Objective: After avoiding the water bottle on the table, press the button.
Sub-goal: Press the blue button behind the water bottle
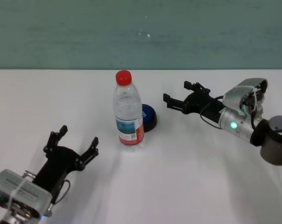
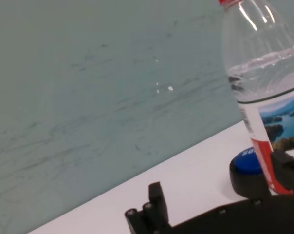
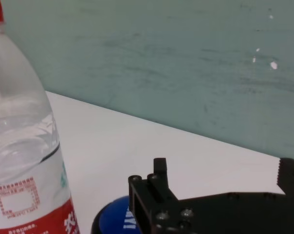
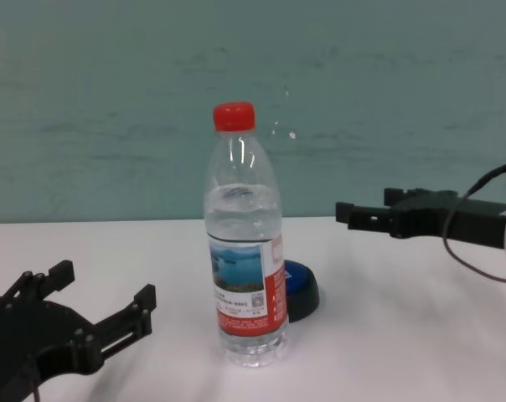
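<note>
R fingers [image 1: 174, 93] open, holding nothing.

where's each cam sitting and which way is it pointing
Head: high, looking down at water bottle, button; both arms show.
Chest: low, level across the table; left gripper, right gripper.
Left wrist: faces bottle, wall; own jaws.
Right wrist: faces bottle, button; own jaws.
All share the bottle.

You are looking at a bare test room, most likely a robotics lab: a plain white surface [image 1: 187, 177] runs up to a scuffed, chipped teal wall [image 1: 141, 32], with no furniture or household clutter around it, and two black robot arms with exposed cables and a green status light reach in
</note>
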Robot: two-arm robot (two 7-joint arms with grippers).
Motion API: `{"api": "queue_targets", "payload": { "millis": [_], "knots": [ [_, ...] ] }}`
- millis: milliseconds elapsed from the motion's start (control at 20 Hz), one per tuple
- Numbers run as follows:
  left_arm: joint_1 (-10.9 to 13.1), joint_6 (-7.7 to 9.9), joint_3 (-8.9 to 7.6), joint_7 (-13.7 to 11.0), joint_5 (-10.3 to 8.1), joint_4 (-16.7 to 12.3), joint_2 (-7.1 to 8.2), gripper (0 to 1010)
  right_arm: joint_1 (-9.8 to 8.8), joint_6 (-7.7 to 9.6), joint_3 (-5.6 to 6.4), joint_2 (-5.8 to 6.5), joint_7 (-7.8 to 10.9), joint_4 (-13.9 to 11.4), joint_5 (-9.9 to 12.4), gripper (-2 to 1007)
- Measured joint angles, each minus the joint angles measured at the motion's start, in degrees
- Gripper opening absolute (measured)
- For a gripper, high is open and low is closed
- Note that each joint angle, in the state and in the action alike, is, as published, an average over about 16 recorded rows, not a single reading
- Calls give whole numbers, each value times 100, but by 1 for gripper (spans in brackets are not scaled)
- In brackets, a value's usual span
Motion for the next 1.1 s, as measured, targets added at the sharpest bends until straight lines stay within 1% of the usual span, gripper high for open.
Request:
{"api": "queue_targets", "payload": {
  "millis": [450,750,1100],
  "knots": [
    [0,0,0,0,0,0,0,1000,286,-98,-159,-179,126,464,-45,1004],
    [0,0,0,0,0,0,0,1000,436,-161,-216,-289,200,766,-70,1004],
    [0,0,0,0,0,0,0,1000,571,-219,-271,-408,282,1092,-106,1004]
  ]
}}
